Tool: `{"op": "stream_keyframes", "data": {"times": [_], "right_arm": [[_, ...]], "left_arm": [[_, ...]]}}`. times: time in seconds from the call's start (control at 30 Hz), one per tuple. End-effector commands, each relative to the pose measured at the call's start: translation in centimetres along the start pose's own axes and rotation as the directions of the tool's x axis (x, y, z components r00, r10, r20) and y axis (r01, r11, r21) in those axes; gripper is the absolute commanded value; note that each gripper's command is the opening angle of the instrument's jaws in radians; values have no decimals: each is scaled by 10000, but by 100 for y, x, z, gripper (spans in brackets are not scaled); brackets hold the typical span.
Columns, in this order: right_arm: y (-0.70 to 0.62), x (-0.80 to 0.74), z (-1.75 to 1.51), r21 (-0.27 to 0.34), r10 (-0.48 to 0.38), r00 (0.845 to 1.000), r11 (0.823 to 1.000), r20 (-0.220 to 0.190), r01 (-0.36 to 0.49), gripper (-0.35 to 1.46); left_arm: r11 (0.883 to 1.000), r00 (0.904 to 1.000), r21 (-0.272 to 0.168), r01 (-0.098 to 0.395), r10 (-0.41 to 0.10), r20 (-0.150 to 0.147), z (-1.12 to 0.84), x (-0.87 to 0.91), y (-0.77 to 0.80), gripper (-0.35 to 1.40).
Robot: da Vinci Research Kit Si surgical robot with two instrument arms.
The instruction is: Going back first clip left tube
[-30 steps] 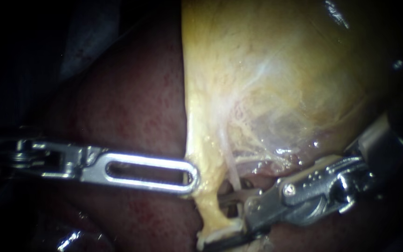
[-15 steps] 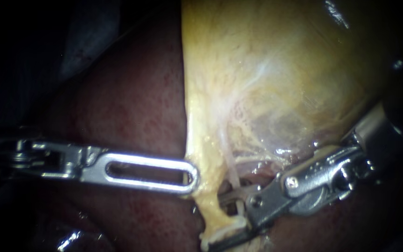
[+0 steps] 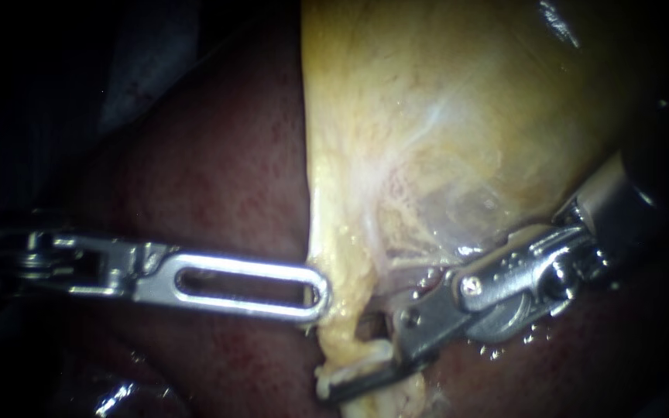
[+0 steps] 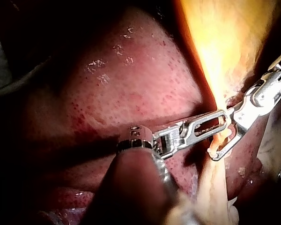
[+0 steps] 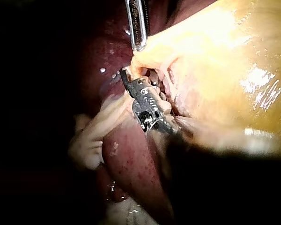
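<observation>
One left instrument (image 3: 315, 298) and one right instrument (image 3: 350, 356) at one gallbladder (image 3: 443, 139)

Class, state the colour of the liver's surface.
The liver is dark red with fine speckles, clearest in the left wrist view.

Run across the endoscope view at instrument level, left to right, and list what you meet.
In order: left instrument → yellow strand of tissue below the gallbladder → right instrument. The liver lies behind them all, so it is omitted.
</observation>
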Motion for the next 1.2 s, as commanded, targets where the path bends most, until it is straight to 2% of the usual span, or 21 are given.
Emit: {"op": "stream_keyframes", "data": {"times": [0.03, 0.17, 0.4, 0.77, 1.07, 1.2], "right_arm": [[1, 0, 6, -42, -12, 10000, 10000, 23, 12, 39], [2, 2, 18, -21, -28, 10000, 10000, 47, 28, 39], [1, 2, 19, 11, -33, 10000, 10000, 52, 33, 39], [-9, -4, -20, 211, -24, 10000, 9998, 3, 24, 38], [-21, 4, -36, 320, -13, 10000, 9995, -25, 14, 35], [-19, 13, -47, 357, 61, 10000, 9993, -62, -59, 34]], "left_arm": [[10000, 10000, -1, -1, 1, 0, 0, 0, 0, -35], [10000, 10000, -2, -1, 1, 2, 0, 1, -1, -35], [10000, 10000, -3, 0, 0, 5, 1, 1, -2, -35], [10000, 10000, -5, -4, 4, 4, 1, 1, -1, -35], [10000, 10000, 13, -2, 2, -20, -2, -4, 7, -35], [10000, 10000, 17, 4, -4, -23, -2, -4, 7, -35]]}}
